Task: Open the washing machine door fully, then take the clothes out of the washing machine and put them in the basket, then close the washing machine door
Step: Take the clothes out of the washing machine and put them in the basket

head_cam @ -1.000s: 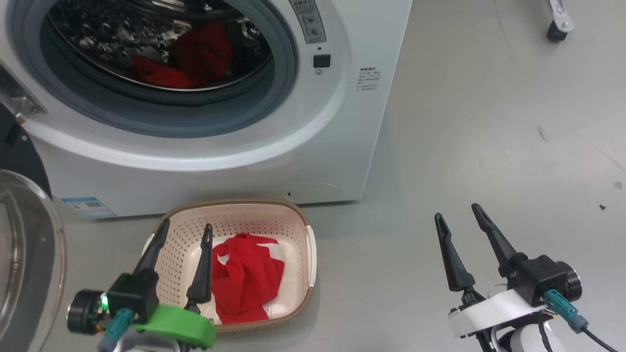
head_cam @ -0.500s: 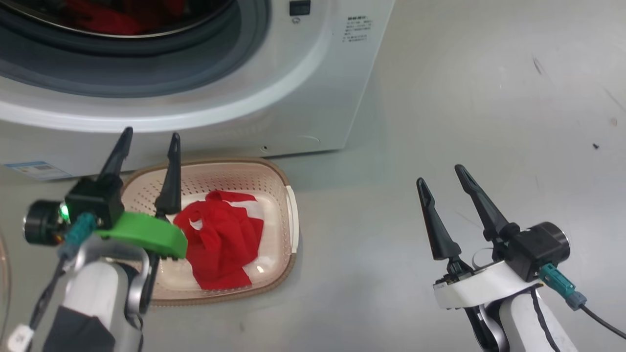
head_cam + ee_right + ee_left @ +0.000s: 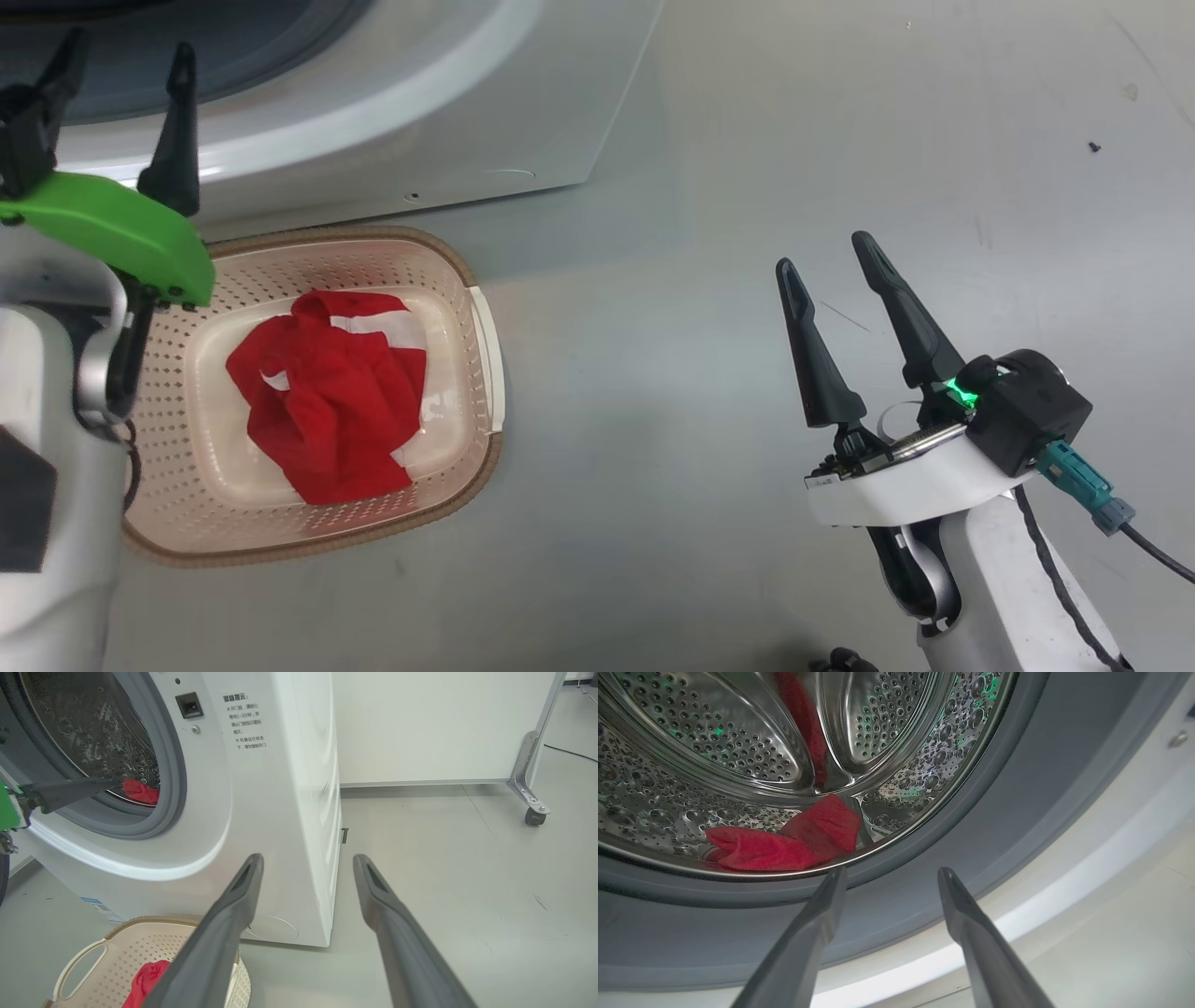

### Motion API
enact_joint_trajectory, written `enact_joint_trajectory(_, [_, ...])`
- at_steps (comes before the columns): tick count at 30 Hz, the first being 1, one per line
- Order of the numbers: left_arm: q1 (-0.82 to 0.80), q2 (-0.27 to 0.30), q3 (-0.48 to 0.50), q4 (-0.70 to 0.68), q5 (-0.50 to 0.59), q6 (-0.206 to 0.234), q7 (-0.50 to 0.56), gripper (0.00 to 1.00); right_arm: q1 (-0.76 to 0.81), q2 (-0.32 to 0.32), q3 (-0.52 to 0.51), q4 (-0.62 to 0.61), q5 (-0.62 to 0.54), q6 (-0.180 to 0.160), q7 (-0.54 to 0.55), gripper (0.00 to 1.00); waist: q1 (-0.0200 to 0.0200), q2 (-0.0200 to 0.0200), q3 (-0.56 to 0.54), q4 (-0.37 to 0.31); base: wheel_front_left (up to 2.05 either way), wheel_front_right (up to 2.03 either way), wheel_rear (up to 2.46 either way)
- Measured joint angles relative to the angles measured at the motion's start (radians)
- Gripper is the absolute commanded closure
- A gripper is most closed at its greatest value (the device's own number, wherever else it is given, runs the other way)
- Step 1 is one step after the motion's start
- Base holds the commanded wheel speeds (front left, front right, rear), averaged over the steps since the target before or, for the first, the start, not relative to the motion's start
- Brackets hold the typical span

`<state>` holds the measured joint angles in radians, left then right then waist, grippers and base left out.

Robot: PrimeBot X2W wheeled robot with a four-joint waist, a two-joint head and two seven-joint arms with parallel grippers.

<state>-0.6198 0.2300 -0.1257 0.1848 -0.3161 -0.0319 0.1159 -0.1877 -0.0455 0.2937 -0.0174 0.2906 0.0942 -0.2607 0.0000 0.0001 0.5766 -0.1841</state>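
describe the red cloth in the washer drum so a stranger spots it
In the big white front-loading washing machine, look into the perforated steel drum. A crumpled bright red fabric piece lies at its bottom front edge. The other red garment, white-patched, sits outside in the cream plastic basket.

The head view looks steeply down on the floor (image 3: 709, 280), where the basket (image 3: 280, 527) lies just before the foot of the washing machine (image 3: 448, 112). The left wrist view sits close at the machine's mouth, facing into the drum (image 3: 714, 742). The right wrist view, low and farther back, faces the machine's front corner, sharing drum and basket with the others.
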Motion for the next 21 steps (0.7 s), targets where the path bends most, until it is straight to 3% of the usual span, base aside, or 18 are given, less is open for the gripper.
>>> enact_joint_trajectory(21, [-0.35, 0.236, 0.047, 0.144, 0.014, -0.05, 0.299, 0.0, -0.076, 0.0, 0.085, 0.001, 0.124, -0.035, 0.0, 0.0, 0.0001, 0.0, 0.129, -0.161, 0.0, 0.0, 0.0])
